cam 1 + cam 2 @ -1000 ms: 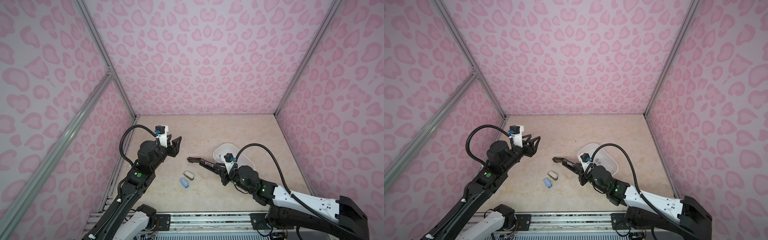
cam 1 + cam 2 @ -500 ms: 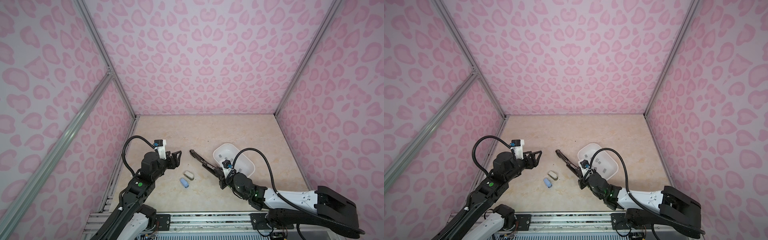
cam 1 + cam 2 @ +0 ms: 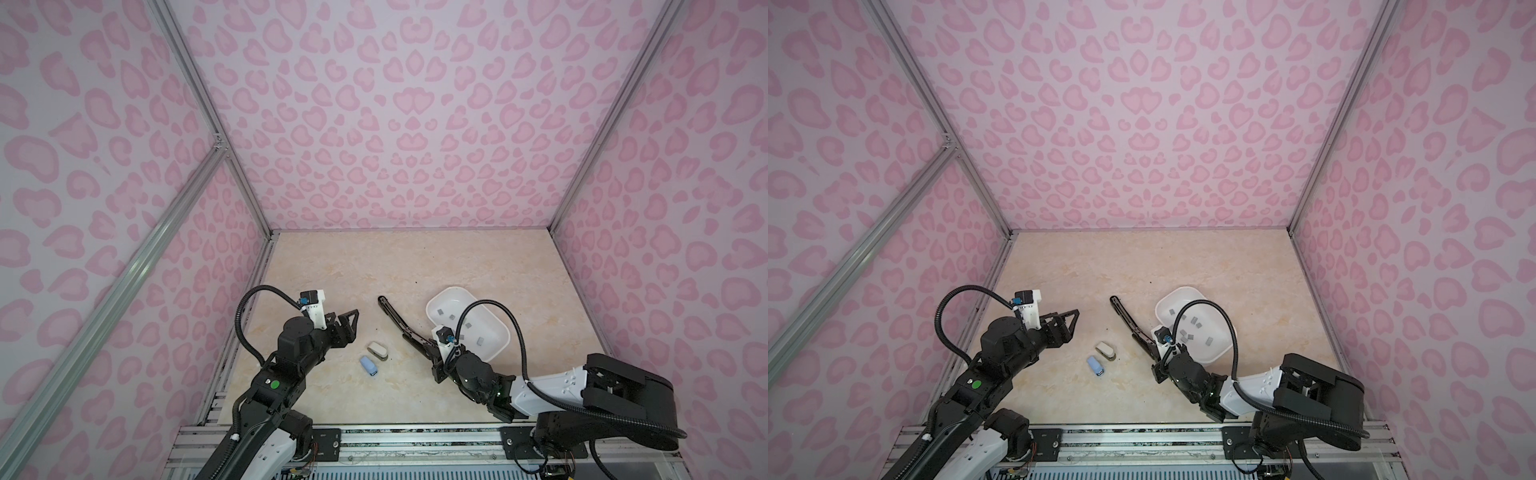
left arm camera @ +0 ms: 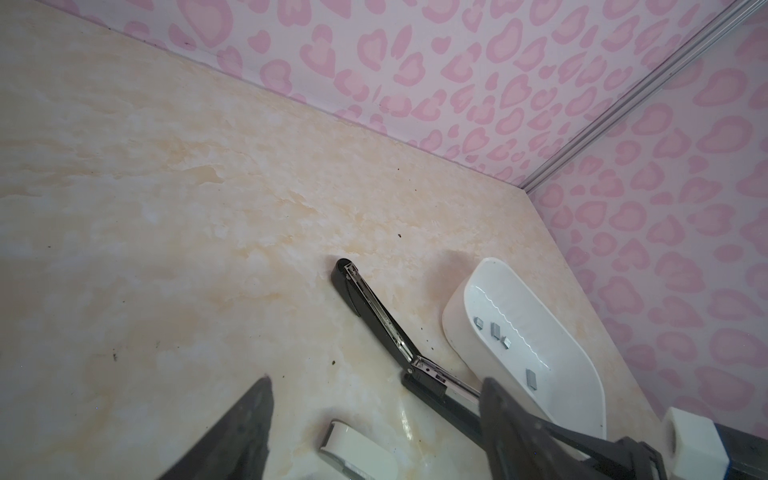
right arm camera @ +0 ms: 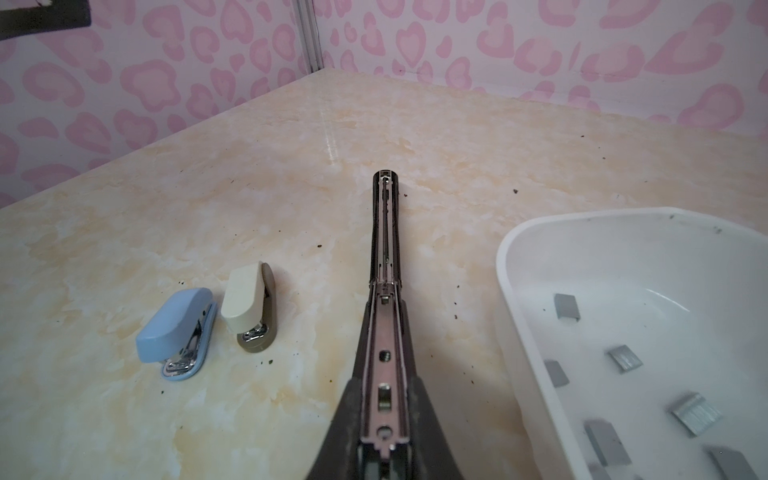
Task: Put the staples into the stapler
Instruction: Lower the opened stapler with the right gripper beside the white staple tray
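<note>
A long black stapler (image 3: pixel 395 320) (image 3: pixel 1127 318) lies folded open on the table, its metal staple channel (image 5: pixel 384 249) facing up. My right gripper (image 3: pixel 433 356) (image 3: pixel 1156 357) (image 5: pixel 384 390) is shut on the stapler's near end. Several small grey staples (image 3: pixel 468 326) (image 3: pixel 1192 328) (image 5: pixel 625 357) (image 4: pixel 495 330) lie loose in a white tray (image 3: pixel 503 332) (image 5: pixel 511 291) to the right of the stapler. My left gripper (image 3: pixel 349 328) (image 3: pixel 1071 324) (image 4: pixel 376 380) hangs open and empty left of the stapler, above the table.
A small blue stapler (image 3: pixel 368 365) (image 5: pixel 174 328) and a small cream stapler (image 3: pixel 377 350) (image 5: pixel 245 299) (image 4: pixel 353 449) lie side by side between the two grippers. Pink patterned walls close the table in on three sides.
My left gripper has come down towards the front and opened wider. The right arm has come down, turning the held stapler so that its far end points further away.
</note>
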You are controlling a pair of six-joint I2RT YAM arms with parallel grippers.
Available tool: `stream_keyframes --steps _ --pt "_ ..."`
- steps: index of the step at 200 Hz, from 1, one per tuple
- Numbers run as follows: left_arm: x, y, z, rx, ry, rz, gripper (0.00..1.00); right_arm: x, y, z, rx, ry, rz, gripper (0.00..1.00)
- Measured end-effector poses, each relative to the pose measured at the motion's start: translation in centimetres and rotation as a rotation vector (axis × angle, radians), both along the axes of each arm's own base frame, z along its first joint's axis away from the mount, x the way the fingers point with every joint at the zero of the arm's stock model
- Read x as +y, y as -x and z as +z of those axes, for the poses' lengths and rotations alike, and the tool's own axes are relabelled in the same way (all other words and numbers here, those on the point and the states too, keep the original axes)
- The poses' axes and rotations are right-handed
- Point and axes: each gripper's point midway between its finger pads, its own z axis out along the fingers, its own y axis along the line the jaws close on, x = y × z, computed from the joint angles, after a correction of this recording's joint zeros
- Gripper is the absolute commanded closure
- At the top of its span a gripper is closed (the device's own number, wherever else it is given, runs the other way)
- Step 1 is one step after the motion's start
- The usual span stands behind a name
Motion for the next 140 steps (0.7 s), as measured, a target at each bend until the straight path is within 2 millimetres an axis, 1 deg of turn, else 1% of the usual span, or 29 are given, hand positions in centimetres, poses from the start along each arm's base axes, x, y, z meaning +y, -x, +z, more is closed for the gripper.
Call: stream_keyframes --steps 24,30,45,66,105,128,140 --pt "0.1 0.0 -0.2 0.007 -0.006 0.004 0.21 0.3 -0.2 -0.1 -0.004 -0.001 -0.005 0.99" --pt "0.1 0.0 -0.3 0.008 -0.007 0.006 0.21 0.4 -0.2 -0.2 -0.004 0.000 -0.005 0.96" --pt "0.1 0.0 -0.3 0.009 -0.007 0.005 0.21 0.4 -0.2 -0.2 -0.007 -0.001 -0.008 0.85" --pt "0.1 0.0 -0.4 0.013 -0.009 0.005 0.21 0.4 -0.2 -0.2 -0.005 -0.003 -0.017 0.79" --pt "0.1 0.1 -0.4 0.013 -0.008 0.003 0.21 0.7 -0.5 0.0 0.004 -0.005 -0.039 0.75" --pt "0.1 0.1 -0.3 0.008 -0.005 0.001 0.21 0.5 -0.5 -0.9 0.021 0.017 -0.048 0.70" --pt "0.1 0.3 -0.2 0.008 -0.003 -0.003 0.21 0.5 -0.5 -1.3 0.029 0.024 -0.049 0.71"
